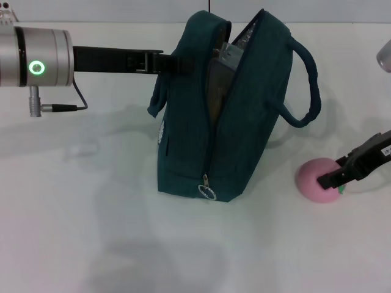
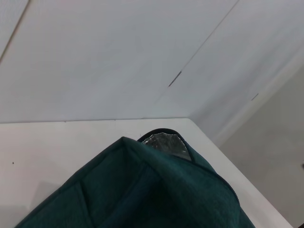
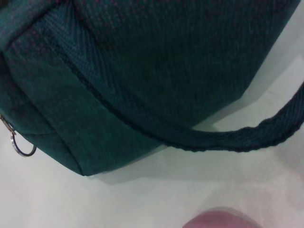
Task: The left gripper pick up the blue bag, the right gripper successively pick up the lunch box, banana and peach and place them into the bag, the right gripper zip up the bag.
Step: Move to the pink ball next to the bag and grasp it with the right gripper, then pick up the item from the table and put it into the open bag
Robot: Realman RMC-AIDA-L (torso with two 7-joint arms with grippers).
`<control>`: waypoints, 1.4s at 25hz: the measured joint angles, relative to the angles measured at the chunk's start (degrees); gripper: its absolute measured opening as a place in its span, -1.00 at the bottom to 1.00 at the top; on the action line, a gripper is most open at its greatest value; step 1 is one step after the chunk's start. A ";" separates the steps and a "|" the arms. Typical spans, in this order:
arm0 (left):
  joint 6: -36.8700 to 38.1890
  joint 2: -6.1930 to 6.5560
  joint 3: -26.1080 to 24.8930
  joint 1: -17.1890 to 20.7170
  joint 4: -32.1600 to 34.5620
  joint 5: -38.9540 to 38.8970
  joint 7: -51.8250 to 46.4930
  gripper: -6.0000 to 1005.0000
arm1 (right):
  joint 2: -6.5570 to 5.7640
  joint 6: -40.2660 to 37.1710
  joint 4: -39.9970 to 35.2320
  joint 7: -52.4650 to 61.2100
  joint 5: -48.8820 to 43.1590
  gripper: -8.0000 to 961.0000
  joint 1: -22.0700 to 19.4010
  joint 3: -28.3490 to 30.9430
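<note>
The blue bag stands upright mid-table with its top unzipped. My left gripper is shut on the bag's upper left edge. A clear lunch box pokes out of the opening, and silver lining shows at the bag's mouth. The pink peach lies on the table right of the bag, and its edge shows in the right wrist view. My right gripper is against the peach's right side. The banana is out of view. The zipper ring hangs low at the bag's front end.
The bag's right handle loops out toward the peach, and it shows as a strap above the table. A greyish object sits at the far right edge. White tabletop lies in front and to the left.
</note>
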 joint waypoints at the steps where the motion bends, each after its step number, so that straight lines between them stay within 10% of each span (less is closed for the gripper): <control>1: 0.02 -0.01 0.00 0.03 0.00 0.00 0.00 -0.85 | 0.00 0.13 0.10 0.00 0.00 0.32 0.00 -0.09; 11: 0.43 -0.05 0.00 0.29 0.00 -0.36 0.00 -0.85 | -0.50 0.93 0.42 -0.30 0.29 0.05 -0.44 1.26; 17: 0.45 -0.04 0.00 0.36 0.00 -0.55 -0.02 -0.85 | -0.79 -3.35 4.18 -5.78 3.49 -0.30 -0.26 13.61; 26: 3.11 -0.05 0.41 0.10 0.09 -3.73 -0.39 -0.85 | -9.17 -26.52 25.05 -17.56 37.05 -0.54 1.41 26.15; 35: 4.31 -0.16 0.45 -0.25 -0.12 -4.41 -0.47 -0.85 | -4.02 -15.31 24.45 -34.48 45.82 -0.75 2.13 24.47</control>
